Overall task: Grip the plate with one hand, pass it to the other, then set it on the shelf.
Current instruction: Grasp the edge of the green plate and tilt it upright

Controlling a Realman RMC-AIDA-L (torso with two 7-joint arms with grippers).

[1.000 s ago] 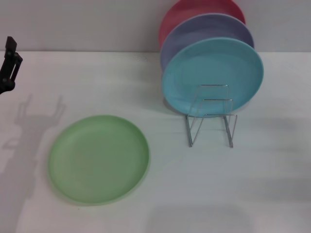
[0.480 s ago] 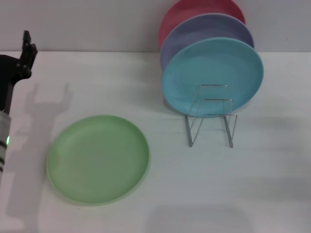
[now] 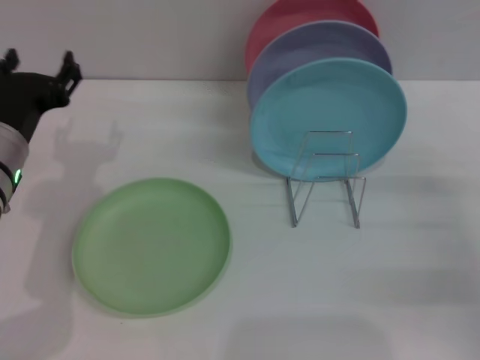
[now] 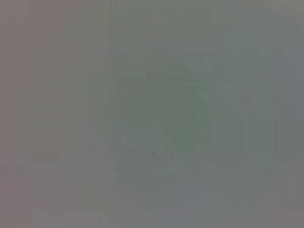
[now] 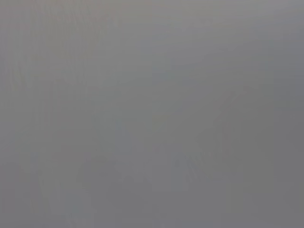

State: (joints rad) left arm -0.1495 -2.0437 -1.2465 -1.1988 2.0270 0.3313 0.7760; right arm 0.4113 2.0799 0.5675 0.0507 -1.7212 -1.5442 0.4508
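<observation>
The light green plate [image 3: 151, 244] lies flat on the white table at the front left in the head view. The shelf [image 3: 325, 178], a thin silver wire rack, stands to its right. My left gripper [image 3: 39, 64] hovers at the far left near the table's back edge, well behind the plate; its two black fingertips stand apart with nothing between them. My right gripper is out of view. Both wrist views show only a featureless grey.
A turquoise-blue plate [image 3: 328, 118], a lavender plate [image 3: 315, 43] and a red plate [image 3: 300, 15] stand upright one behind another in the back of the rack. A grey wall runs behind the white table [image 3: 315, 292].
My left arm has come in from the left edge and moved lower, its gripper turning so both fingertips now show. The plate and rack have not moved.
</observation>
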